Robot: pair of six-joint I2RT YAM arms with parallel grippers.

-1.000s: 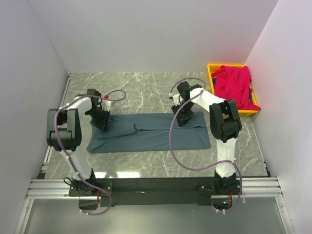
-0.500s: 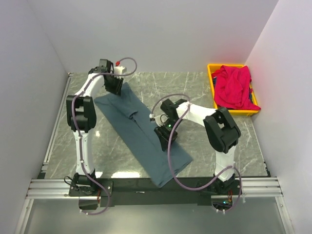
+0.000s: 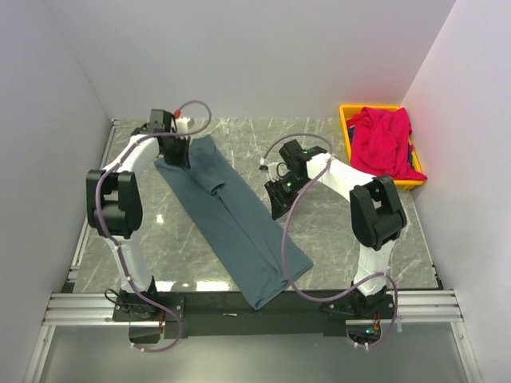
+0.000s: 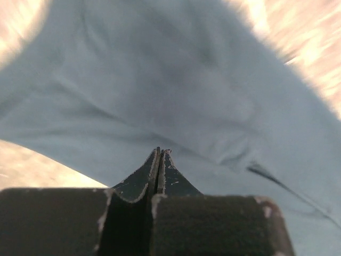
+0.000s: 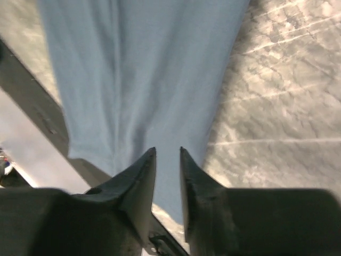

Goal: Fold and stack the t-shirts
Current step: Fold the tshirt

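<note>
The dark slate blue-grey t-shirt (image 3: 231, 219), folded into a long strip, lies slantwise on the marble table from the far left to the near edge, its lower end hanging over the rail. My left gripper (image 3: 174, 155) is shut at the strip's far end; in the left wrist view its fingers (image 4: 161, 152) are pressed together over the cloth (image 4: 160, 80), with no cloth visible between them. My right gripper (image 3: 277, 209) is open at the strip's right edge. Its jaws (image 5: 167, 152) stand apart above the cloth (image 5: 144, 64), holding nothing. The crimson red t-shirt (image 3: 383, 140) sits bunched in the bin.
The yellow bin (image 3: 346, 128) stands at the far right corner against the white wall. White walls close the table on three sides. The black rail (image 3: 239, 303) with both arm bases runs along the near edge; it also shows in the right wrist view as the rail (image 5: 32, 106).
A second ago the blue-grey shirt lay crosswise; it now lies slantwise. Over the last half second the left gripper shut and came slightly nearer, and the right gripper drew off to the strip's right edge.
</note>
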